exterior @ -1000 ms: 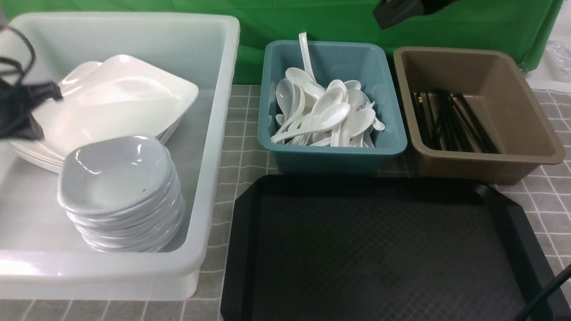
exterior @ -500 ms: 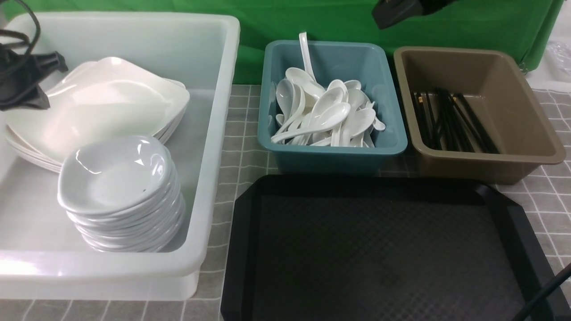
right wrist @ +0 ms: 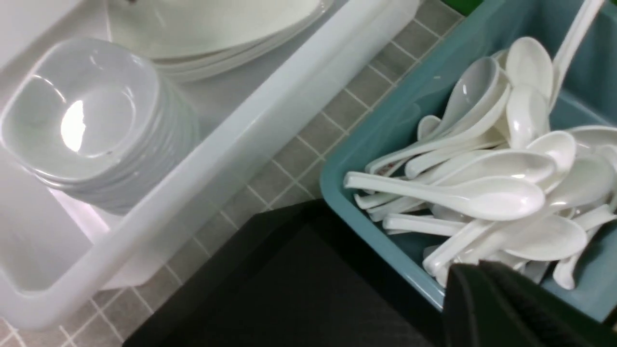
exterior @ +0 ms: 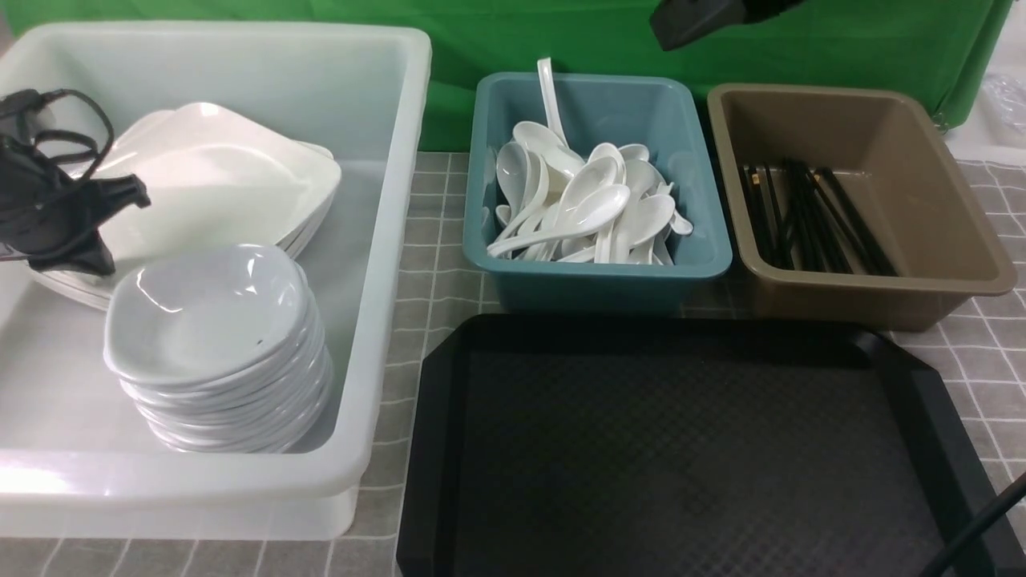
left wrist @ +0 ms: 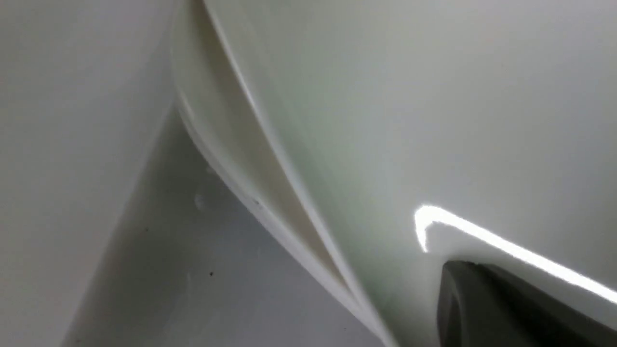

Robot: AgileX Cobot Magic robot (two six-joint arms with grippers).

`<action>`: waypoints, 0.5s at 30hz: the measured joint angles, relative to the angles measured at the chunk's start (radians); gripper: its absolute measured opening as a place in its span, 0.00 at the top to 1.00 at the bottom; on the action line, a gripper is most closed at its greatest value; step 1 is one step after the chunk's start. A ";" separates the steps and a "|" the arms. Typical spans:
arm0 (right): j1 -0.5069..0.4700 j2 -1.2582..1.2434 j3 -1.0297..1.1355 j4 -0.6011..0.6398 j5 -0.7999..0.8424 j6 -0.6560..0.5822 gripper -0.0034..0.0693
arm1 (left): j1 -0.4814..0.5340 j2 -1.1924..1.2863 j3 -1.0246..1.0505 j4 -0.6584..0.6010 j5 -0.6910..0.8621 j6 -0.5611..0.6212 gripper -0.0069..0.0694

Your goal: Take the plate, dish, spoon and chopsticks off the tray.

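Observation:
The black tray [exterior: 681,449] lies at the front with nothing on it. The top plate [exterior: 232,184] rests flat on a stack of white square plates in the white bin [exterior: 393,240]. My left gripper [exterior: 124,216] is shut, low over that plate's left edge; the left wrist view shows its fingertips [left wrist: 462,289] close against the glossy plate [left wrist: 434,120]. A stack of small dishes [exterior: 208,312] stands in front of the plates. Several spoons [exterior: 585,208] fill the teal bin [exterior: 601,280]. Black chopsticks [exterior: 809,212] lie in the brown bin [exterior: 874,296]. My right gripper [exterior: 697,20] hangs shut and holding nothing high above the teal bin.
The three bins stand behind and left of the tray on a grey checked cloth [exterior: 433,264]. One spoon handle [exterior: 549,88] sticks up from the teal bin's back. A dark cable [exterior: 978,529] crosses the tray's front right corner. Green backdrop behind.
The top plate, tilted up a second ago, now lies flat on its stack. My left gripper rose, then came back down and right over it. The right gripper edged left.

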 joint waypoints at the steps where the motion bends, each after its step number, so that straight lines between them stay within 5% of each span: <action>1: 0.003 0.000 0.000 0.000 0.000 0.003 0.92 | 0.000 -0.003 0.004 0.004 -0.002 -0.009 0.90; 15: 0.005 0.000 0.000 0.058 0.000 0.019 0.92 | 0.000 -0.131 0.032 0.045 0.162 -0.056 0.90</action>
